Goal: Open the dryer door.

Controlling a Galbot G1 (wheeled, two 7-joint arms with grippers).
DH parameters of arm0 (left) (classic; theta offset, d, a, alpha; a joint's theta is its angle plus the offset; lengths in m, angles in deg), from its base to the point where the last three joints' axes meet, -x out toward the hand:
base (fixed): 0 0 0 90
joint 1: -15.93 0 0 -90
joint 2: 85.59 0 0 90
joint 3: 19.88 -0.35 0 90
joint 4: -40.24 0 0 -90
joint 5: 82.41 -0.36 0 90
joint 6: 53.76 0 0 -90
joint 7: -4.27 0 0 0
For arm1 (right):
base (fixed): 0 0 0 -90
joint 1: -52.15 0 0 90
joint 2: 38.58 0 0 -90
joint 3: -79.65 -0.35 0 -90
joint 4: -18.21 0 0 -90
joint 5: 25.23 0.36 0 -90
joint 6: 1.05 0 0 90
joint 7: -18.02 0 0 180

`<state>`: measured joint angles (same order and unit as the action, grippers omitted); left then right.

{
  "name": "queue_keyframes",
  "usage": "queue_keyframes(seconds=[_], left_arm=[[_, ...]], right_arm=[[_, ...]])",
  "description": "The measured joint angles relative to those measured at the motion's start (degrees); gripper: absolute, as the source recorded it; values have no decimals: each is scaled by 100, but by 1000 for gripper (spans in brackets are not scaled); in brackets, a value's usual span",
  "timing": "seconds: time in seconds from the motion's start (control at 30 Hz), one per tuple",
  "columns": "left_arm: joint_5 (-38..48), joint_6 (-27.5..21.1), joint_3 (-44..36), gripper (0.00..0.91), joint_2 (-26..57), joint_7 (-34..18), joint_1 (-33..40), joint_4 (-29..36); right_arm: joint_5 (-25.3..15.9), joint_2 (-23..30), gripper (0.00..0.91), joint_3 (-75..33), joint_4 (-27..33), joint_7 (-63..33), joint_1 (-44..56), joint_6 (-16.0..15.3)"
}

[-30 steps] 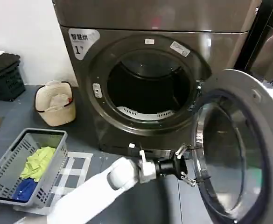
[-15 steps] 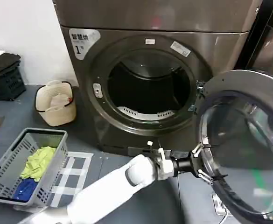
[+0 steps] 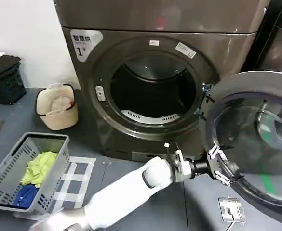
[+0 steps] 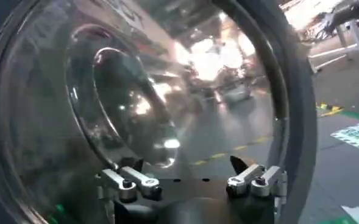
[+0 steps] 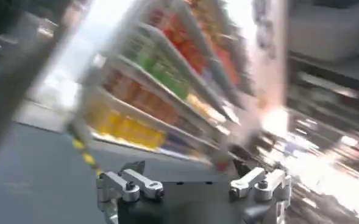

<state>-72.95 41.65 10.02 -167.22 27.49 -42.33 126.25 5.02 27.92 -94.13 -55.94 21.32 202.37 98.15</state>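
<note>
The dryer door stands swung wide to the right of the bronze-grey machine marked "1". Its grey inner side and tinted glass face me, and the drum opening is exposed. My left gripper is at the door's lower inner rim, open, with its fingers spread against the rim and nothing between them. In the left wrist view the door glass is close in front of the left gripper. In its own wrist view the right gripper is open and holds nothing, with blurred shelves behind it.
A grey basket holding yellow-green and blue cloth sits on the floor at the left. Behind it are a beige bin and a black crate. A darker neighbouring machine stands at the right, and a small floor plate lies below the door.
The door has swung further open toward the right. My left arm has stretched rightward with it, the gripper staying at the door's lower inner rim.
</note>
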Motion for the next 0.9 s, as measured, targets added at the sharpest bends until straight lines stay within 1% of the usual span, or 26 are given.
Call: queue_keyframes(seconds=[0.17,0.3,0.33,0.47,0.6,0.7,0.9], left_arm=[[-24,35,-22,907,-219,-11,96,-241],[-41,53,-8,907,-359,-37,136,-393],[-65,67,-6,907,-387,-40,149,-429],[-128,110,-11,907,-464,-48,195,-545],[-161,127,-17,907,-552,-77,226,-633],[-177,129,-17,907,-634,-107,243,-683],[-273,124,-3,907,-772,-209,263,-759]], right_arm=[[-60,79,907,-262,224,-594,45,-600],[-144,171,907,-495,241,-1068,52,-1239],[-189,204,907,-569,218,-1183,40,-1449],[-343,288,907,-774,236,-1440,-31,-1925],[-484,401,907,-940,261,-1407,-69,-2168],[-565,499,907,-1080,342,-1287,-84,-2288],[-688,537,907,-1329,541,-1272,-63,-2328]])
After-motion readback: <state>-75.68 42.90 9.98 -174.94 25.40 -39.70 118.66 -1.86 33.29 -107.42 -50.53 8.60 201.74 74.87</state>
